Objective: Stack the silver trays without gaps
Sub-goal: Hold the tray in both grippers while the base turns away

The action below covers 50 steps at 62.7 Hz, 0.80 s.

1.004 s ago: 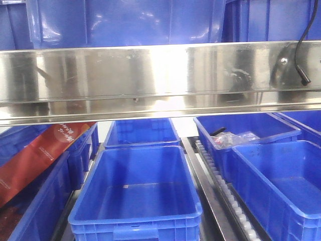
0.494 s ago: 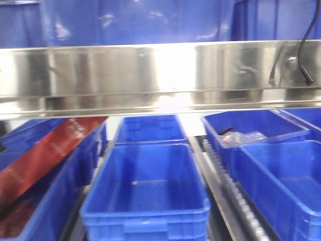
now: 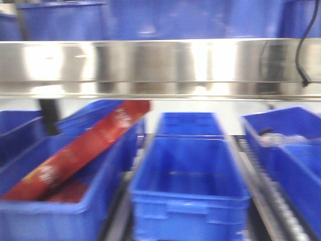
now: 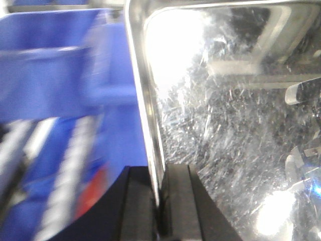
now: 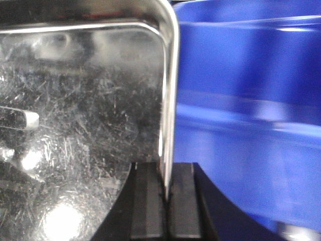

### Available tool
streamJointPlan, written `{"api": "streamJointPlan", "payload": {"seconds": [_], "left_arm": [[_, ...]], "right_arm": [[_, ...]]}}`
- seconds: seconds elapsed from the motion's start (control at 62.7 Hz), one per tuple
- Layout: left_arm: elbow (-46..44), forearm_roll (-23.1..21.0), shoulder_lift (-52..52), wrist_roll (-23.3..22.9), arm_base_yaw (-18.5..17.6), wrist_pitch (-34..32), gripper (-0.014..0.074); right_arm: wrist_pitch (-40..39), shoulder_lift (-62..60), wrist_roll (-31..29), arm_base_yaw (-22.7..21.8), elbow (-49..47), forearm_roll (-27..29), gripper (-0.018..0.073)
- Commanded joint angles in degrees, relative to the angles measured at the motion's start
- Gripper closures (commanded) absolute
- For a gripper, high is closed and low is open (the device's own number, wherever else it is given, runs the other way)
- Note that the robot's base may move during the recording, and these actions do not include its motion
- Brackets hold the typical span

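A scratched silver tray (image 4: 235, 125) is held up between both arms. A shelf's long shiny steel beam (image 3: 160, 68) spans the whole front view. My left gripper (image 4: 161, 173) is shut on the tray's left rim, one black finger inside the wall and one outside. On the opposite rim my right gripper (image 5: 165, 168) is shut the same way, and the tray floor (image 5: 80, 125) fills the left of that view. In the front view neither gripper shows. No other silver tray is in sight.
Below the shelf beam stand blue plastic bins: an empty one (image 3: 190, 186) in the middle, another (image 3: 188, 123) behind it, one (image 3: 296, 150) at the right. The left bin (image 3: 55, 216) holds a long red box (image 3: 85, 150). A black cable (image 3: 300, 55) hangs at the upper right.
The whole scene has slid to the right in the front view, and the left bin with the red box has come further into sight. The shelf beam stays across the frame.
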Motion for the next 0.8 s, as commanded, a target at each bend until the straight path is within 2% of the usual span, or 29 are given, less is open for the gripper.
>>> {"api": "streamJointPlan", "payload": {"seconds": [0.0, 0.781], "left_arm": [[-0.42, -0.82, -0.65, 1.19, -1.20, -4.83, 0.0615], [-0.42, -0.82, -0.65, 1.19, -1.20, -4.83, 0.0615]], "right_arm": [[-2.55, -1.03, -1.00, 1.13, -0.86, 3.94, 0.0638], [-2.55, -1.03, -1.00, 1.13, -0.86, 3.94, 0.0638]]}}
